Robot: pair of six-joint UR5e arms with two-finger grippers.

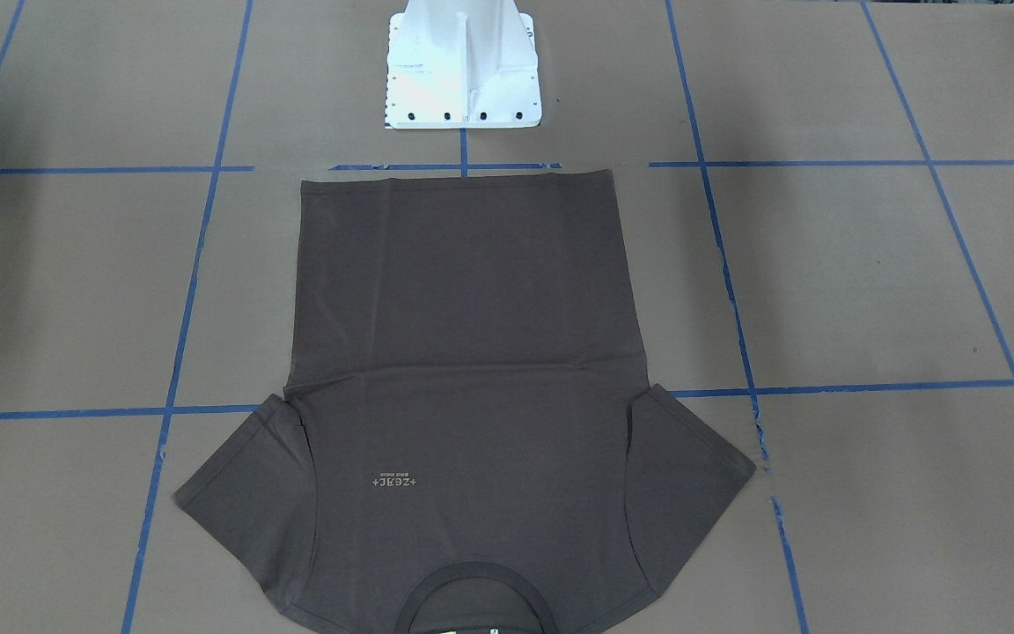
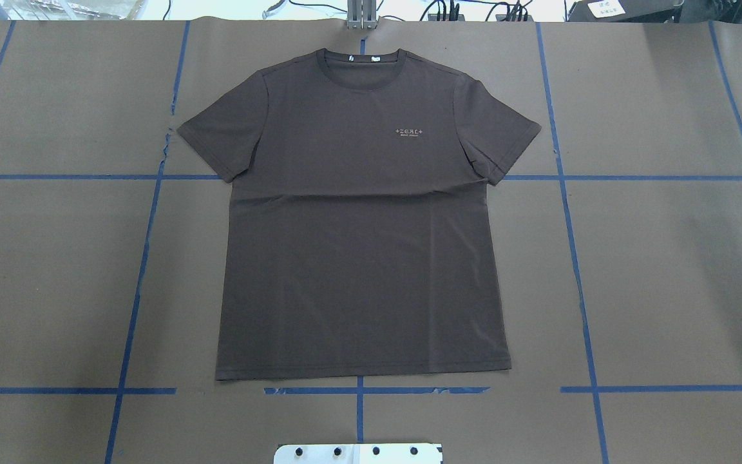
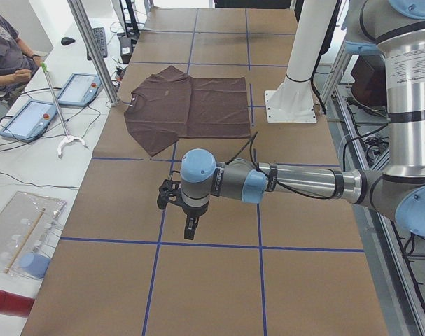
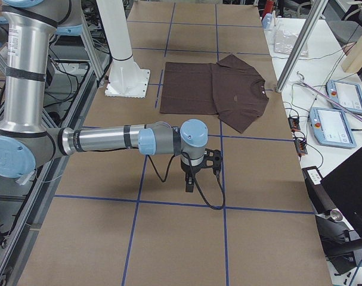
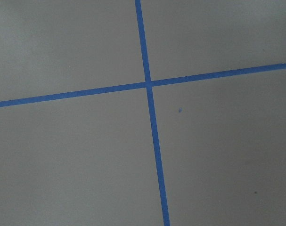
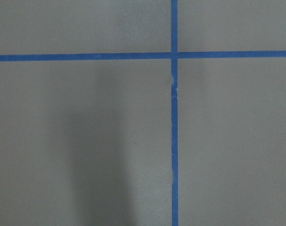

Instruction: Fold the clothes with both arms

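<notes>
A dark brown-grey T-shirt (image 2: 358,258) lies flat and face up on the brown paper, sleeves spread. Its collar (image 2: 363,61) points away from the robot and its hem is near the base. The same shirt (image 1: 463,352) fills the middle of the front-facing view. My left arm's gripper (image 3: 190,227) hangs over bare paper well off to the shirt's side, fingers pointing down. My right arm's gripper (image 4: 191,183) hangs likewise on the opposite side of the shirt (image 4: 210,89). Whether either is open or shut I cannot tell. Both wrist views show only paper and blue tape.
The white pedestal base (image 1: 463,70) stands just behind the shirt's hem. Blue tape lines (image 2: 145,258) grid the table. A seated person (image 3: 5,49) and tablets (image 3: 30,119) are beyond the table's far edge, with more tablets (image 4: 336,125) in the right view.
</notes>
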